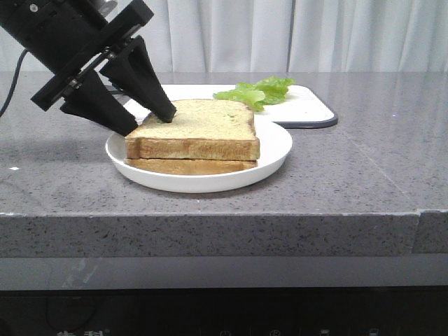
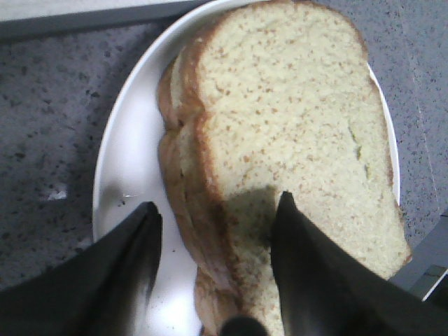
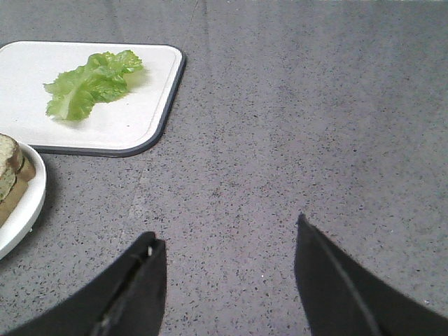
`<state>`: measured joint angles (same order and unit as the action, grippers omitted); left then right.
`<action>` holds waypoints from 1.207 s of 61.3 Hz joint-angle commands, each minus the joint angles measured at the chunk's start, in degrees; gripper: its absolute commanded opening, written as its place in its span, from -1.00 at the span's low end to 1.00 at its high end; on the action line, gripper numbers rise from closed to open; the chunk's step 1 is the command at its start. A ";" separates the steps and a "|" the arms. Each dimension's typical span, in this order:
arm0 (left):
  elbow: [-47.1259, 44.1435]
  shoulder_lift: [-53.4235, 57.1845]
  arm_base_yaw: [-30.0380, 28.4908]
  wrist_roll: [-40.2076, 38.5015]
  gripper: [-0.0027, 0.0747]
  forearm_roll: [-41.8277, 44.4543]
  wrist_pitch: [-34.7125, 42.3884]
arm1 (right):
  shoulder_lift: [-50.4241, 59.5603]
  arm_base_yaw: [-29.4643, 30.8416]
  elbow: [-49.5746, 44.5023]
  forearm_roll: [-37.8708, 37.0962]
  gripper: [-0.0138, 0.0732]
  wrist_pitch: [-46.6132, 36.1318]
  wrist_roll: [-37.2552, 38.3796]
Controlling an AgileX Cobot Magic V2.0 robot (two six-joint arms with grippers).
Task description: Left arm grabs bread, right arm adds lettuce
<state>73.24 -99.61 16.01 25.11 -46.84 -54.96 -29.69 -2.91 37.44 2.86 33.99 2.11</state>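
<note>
The bread point(image 1: 199, 129) is the thick slice lying on a thinner toast slice point(image 1: 189, 166) on a white plate point(image 1: 276, 147). My left gripper point(image 1: 148, 124) is open and straddles the bread's left edge: one finger tip rests on the top face, the other is low beside the crust over the plate. The left wrist view shows the bread point(image 2: 294, 119) between the spread fingers of the left gripper point(image 2: 218, 203). The lettuce point(image 1: 255, 91) lies on a white board behind the plate. My right gripper point(image 3: 227, 231) is open and empty above bare counter, well away from the lettuce point(image 3: 91, 84).
The white cutting board point(image 1: 308, 108) with a dark rim sits at the back, touching the plate's far side; it also shows in the right wrist view point(image 3: 140, 119). The grey stone counter point(image 1: 364, 175) ends in a front edge close below the plate. A curtain hangs behind.
</note>
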 commanded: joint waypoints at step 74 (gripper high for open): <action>0.59 20.68 -0.96 0.40 -0.98 -3.91 -2.30 | -1.74 0.26 3.90 2.75 0.32 -5.48 -0.36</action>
<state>73.19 -84.03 15.74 25.46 -47.87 -57.56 -29.95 -2.91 37.94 4.44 32.74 2.21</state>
